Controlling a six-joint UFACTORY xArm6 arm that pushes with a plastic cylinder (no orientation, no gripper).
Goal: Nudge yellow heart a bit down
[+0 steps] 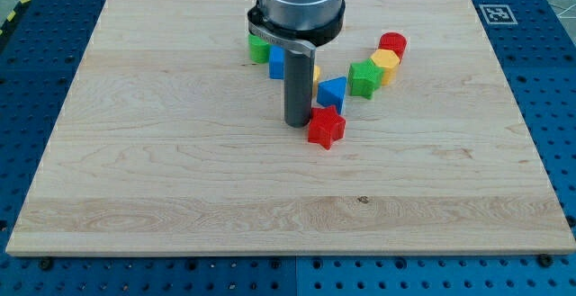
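My tip [297, 123] rests on the wooden board [162, 152], just left of the red star [326, 127] and close to touching it. Only a sliver of the yellow heart [316, 74] shows at the rod's right edge, above the tip; the rod hides the rest of it. The blue triangular block [332, 92] sits right of the rod, just above the red star.
A green block [259, 49] and a blue block [277, 62] sit left of the rod, partly behind it. To the right, a green star [364, 78], a yellow hexagon [385, 65] and a red cylinder [392, 44] form a diagonal row.
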